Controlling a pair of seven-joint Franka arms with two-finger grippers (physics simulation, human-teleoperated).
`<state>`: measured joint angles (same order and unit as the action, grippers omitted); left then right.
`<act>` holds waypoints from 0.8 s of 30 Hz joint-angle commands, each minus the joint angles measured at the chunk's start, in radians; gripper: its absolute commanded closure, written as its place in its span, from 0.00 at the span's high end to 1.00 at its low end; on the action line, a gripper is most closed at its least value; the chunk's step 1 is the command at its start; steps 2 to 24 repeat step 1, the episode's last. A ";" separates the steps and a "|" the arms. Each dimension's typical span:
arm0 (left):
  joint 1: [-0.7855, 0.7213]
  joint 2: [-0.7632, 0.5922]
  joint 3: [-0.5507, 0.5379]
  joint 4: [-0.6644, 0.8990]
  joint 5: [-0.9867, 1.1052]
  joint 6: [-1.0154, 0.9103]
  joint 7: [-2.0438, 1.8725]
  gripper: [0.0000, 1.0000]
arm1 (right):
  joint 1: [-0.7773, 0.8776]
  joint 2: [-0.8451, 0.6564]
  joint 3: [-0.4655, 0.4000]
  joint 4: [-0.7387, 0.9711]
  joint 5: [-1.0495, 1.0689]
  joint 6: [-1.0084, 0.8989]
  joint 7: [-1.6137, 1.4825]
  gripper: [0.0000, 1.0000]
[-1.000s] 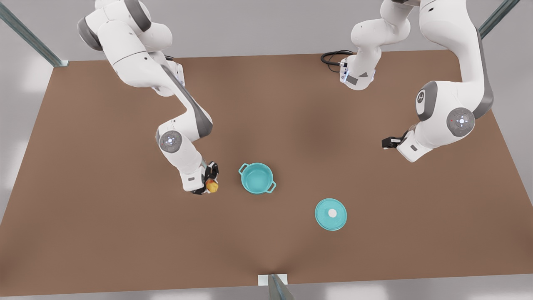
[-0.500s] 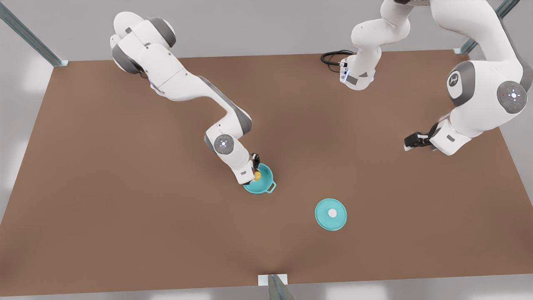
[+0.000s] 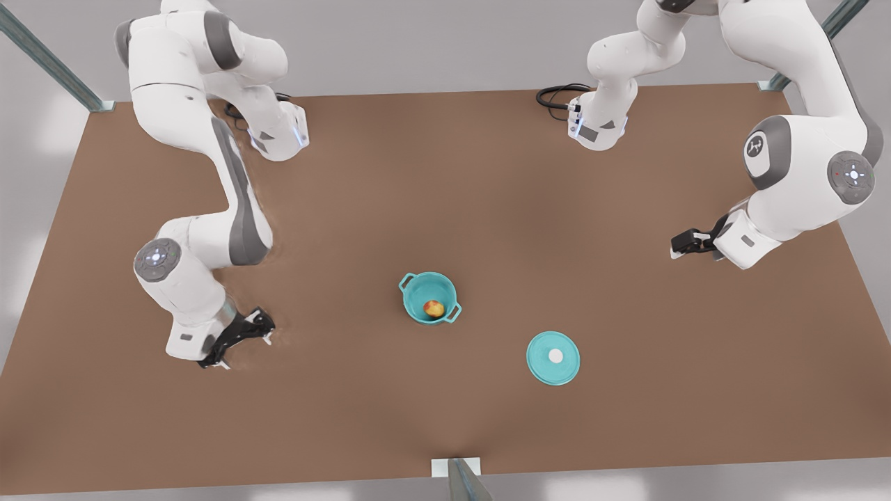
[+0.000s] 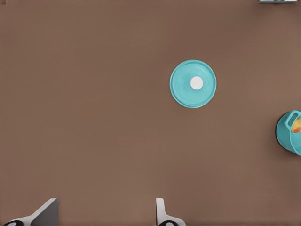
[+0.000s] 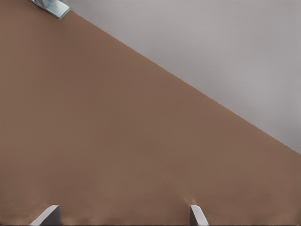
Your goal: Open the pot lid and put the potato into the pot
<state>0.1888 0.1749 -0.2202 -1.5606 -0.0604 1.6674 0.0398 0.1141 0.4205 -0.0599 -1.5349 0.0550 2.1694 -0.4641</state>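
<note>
Yellow-red potato (image 3: 434,308) is sitting in the pot (image 3: 409,291), well away from my right gripper (image 3: 247,350), fingers apart | left gripper (image 3: 676,243) is waiting, spread, lid (image 3: 553,369) lying nearer it | I'm judging the potato light, firm: pinch its middle.

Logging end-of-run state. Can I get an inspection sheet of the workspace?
Surface: flat brown tabletop, no marks seen.
Job's things: small round teal pot upright and uncovered; yellow-and-red potato inside it; flat round teal pot lid with white knob lying on the tabletop, apart from the pot, toward the front view's right.
Clutter: nothing seen.
Grippers: left tool open, empty, at the front view's right; right tool open, empty, at the front view's left; both away from the pot.
Cables: black looped cable beside an arm base at the far edge.
Surroundings: grey floor; metal frame posts at the table corners.
</note>
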 commanded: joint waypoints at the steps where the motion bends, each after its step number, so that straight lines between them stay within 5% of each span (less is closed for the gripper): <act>1: 0.000 0.000 -0.001 0.000 0.001 0.002 0.026 1.00 | -0.077 -0.017 -0.005 0.009 0.045 -0.448 -0.082 1.00; 24: 0.000 0.000 -0.001 0.000 0.001 0.002 0.026 1.00 | -0.077 -0.017 -0.005 0.009 0.045 -0.448 -0.082 1.00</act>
